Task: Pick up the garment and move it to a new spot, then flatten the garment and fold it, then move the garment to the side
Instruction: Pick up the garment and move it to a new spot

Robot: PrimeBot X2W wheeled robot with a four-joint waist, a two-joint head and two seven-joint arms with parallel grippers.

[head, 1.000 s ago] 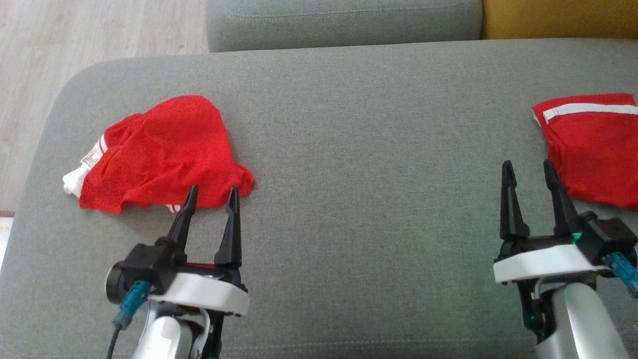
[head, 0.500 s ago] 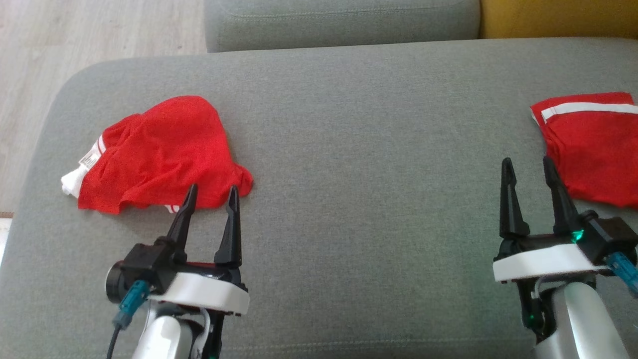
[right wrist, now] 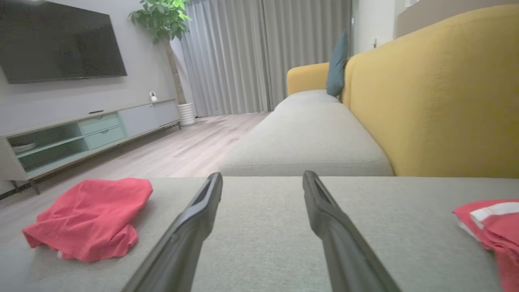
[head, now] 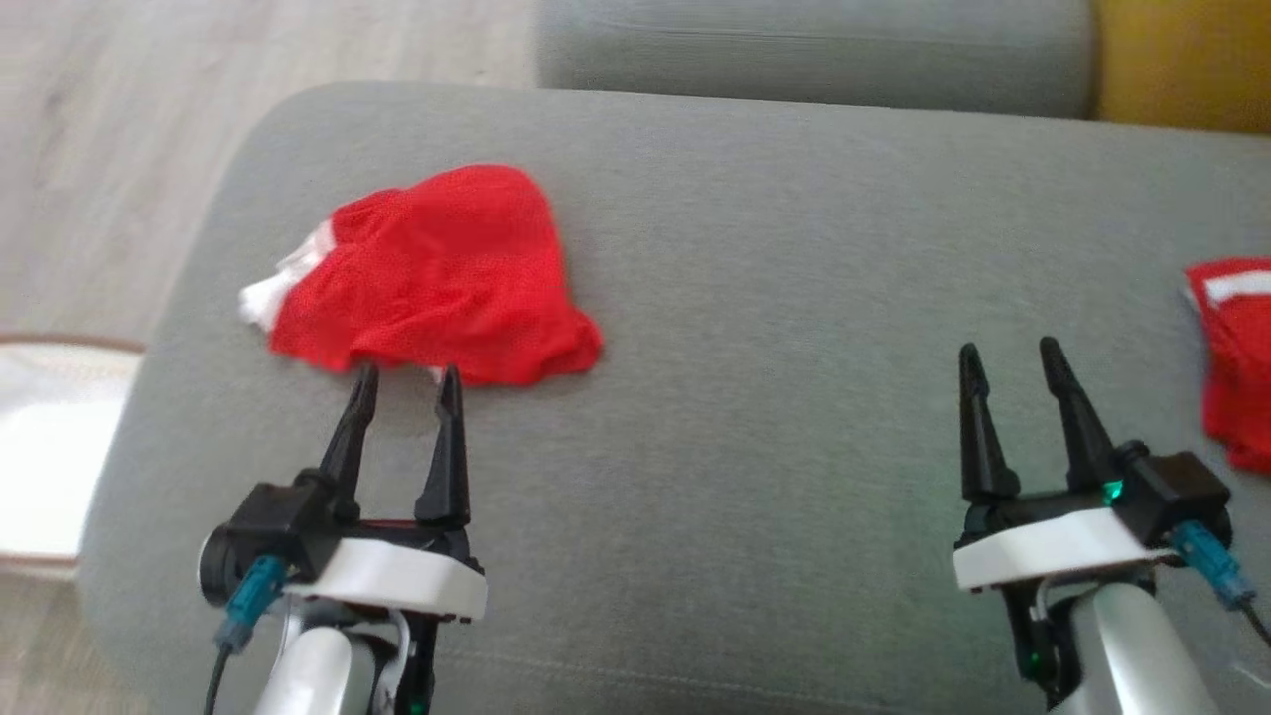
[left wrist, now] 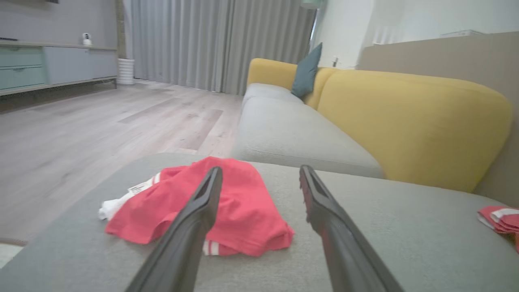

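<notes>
A crumpled red garment [head: 437,278] with white trim lies on the left part of the grey couch cushion [head: 755,258]; it also appears in the left wrist view [left wrist: 239,207] and the right wrist view [right wrist: 89,217]. My left gripper [head: 405,375] is open, its fingertips just short of the garment's near edge, holding nothing. My right gripper [head: 1008,350] is open and empty over bare cushion at the right. A second red garment with a white stripe [head: 1231,348] lies folded at the far right edge.
The cushion's left edge drops to wooden floor [head: 109,149], with a white basket [head: 50,447] at the lower left. Another grey cushion [head: 814,45] and a yellow backrest [head: 1182,60] lie beyond.
The whole head view has shifted, so the camera turned left. Both grippers stay open and have shifted left relative to the garments.
</notes>
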